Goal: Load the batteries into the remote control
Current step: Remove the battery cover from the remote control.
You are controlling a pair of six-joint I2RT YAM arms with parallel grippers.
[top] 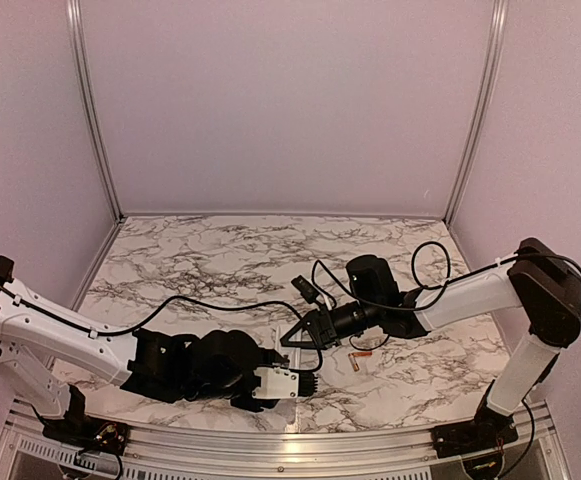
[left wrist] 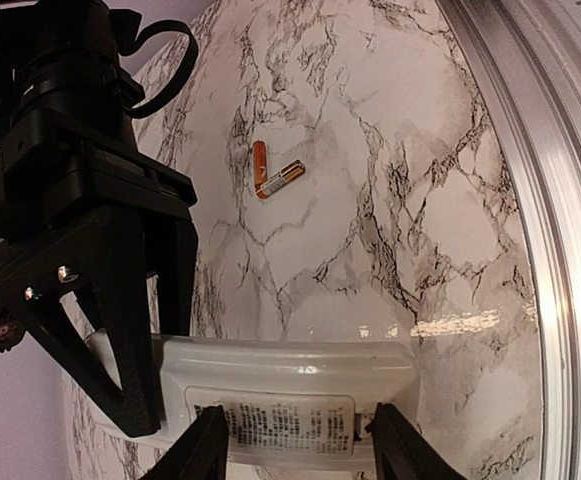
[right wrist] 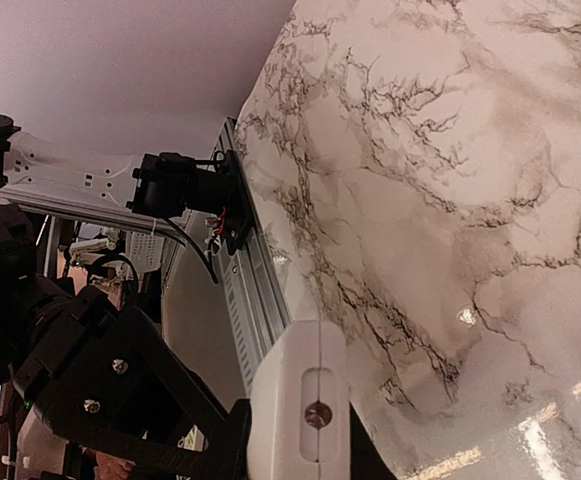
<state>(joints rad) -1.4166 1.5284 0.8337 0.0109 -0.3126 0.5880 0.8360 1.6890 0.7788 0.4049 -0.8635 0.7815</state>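
Two batteries (left wrist: 279, 180), one remote control (left wrist: 300, 380)

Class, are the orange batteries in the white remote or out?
Out: both coppery cylindrical batteries lie on the marble table, away from the white plastic remote.

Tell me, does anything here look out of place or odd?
Nothing looks damaged or spilled. Only the two small coppery-orange batteries lie loose on the marble-patterned table, touching in a crooked V, apart from the white plastic remote control.
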